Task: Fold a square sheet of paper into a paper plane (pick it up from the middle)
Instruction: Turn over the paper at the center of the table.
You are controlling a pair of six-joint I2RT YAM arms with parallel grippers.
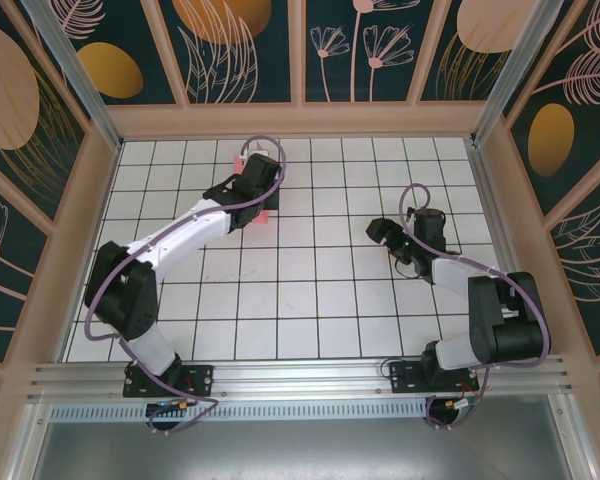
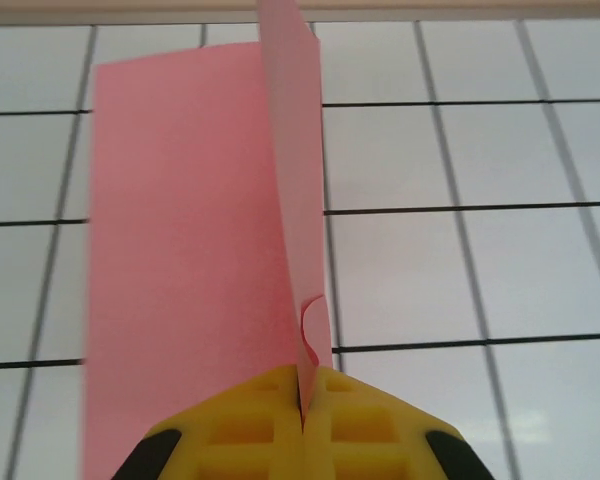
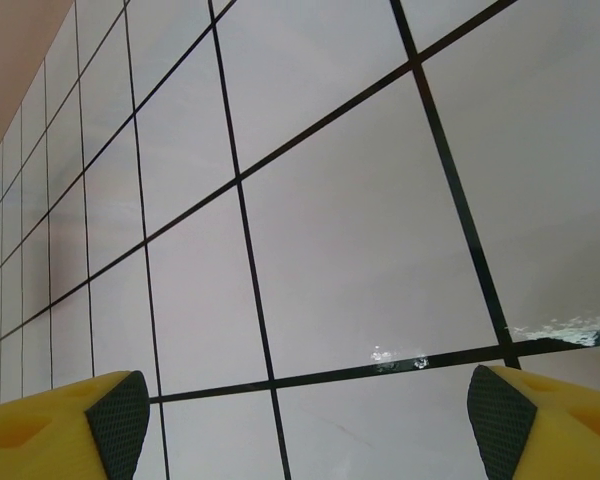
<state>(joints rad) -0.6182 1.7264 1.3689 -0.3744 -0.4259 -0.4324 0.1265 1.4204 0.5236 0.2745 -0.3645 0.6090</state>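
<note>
From my seat, nearest to me was the right gripper (image 3: 310,410), hanging low over the white gridded table top (image 1: 310,300) on the right side, about midway between the near and far edges. Its yellow fingers (image 3: 40,430) stood wide apart, with bare tiles between them and nothing in their grasp.

Farther out and to the left of centre, the left arm was stretched toward the far side of the table. The left gripper (image 2: 302,385) had its jaws pressed together on the square sheet of paper (image 2: 180,250). In the left wrist view I saw a pink flap pinched at its near edge and standing upright from the fingertips, with a small curl just above the grip. The rest of the sheet spread flat to the left of that flap and ran away toward the far edge. From the top camera, pink corners poked out from under the wrist on its near and far sides. I could not tell whether the flat part lay on the tiles or hung just above them.
</note>
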